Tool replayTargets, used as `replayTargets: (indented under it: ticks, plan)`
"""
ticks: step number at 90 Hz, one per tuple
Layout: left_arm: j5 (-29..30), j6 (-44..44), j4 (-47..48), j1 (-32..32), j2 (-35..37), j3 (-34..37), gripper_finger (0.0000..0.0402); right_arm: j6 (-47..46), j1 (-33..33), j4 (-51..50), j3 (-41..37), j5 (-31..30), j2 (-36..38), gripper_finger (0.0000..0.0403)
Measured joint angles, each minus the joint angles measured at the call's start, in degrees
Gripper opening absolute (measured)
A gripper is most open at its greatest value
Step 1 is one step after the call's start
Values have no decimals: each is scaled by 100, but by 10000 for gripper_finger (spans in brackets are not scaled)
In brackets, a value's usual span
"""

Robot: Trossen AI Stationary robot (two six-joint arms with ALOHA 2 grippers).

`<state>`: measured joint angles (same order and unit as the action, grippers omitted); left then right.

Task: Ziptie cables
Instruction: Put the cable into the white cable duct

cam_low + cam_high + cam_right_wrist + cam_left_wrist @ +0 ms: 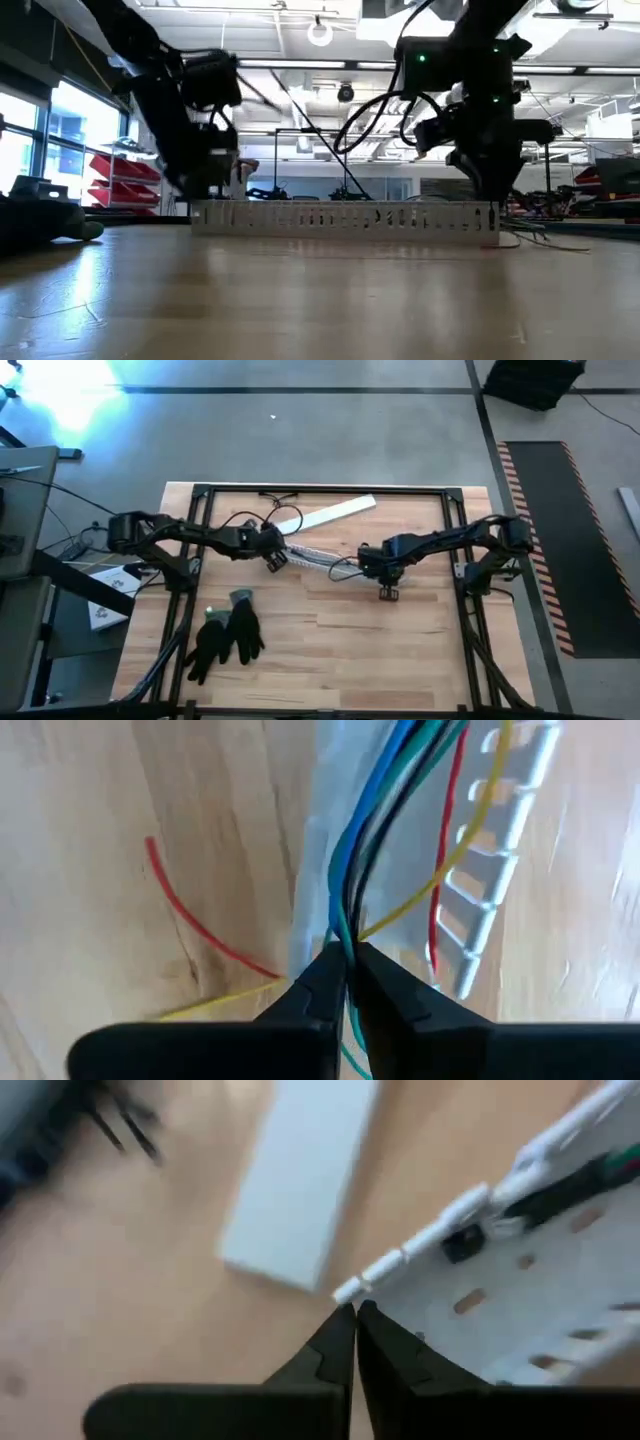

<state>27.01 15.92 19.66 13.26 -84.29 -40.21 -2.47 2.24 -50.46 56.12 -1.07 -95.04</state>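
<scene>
My right claw is pinched shut on the thin coloured cables, lying lengthwise in the white slotted plastic channel mid-desk. My left claw, closed and empty, touches the channel's left end.

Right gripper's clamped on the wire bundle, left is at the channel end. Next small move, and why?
Probably hold the right gripper shut on the cables and draw them taut along the slotted channel. Red and yellow strands splay loose, and the left gripper, shut at the channel's end, holds no tie.
</scene>
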Motion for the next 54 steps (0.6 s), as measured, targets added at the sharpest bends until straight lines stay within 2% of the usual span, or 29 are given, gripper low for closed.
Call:
replayTargets:
  ticks: [28,40,54]
  plan:
    - [-106,83,990,-137,630,-398,0,-373,-272,-503,7,-175,236,122]
    - [-145,304,1367,-222,603,-305,0,-914,-530,-538,-123,-619,649,132]
    - [-165,498,938,-258,528,127,0,-1600,-740,-287,-698,-1040,931,133]
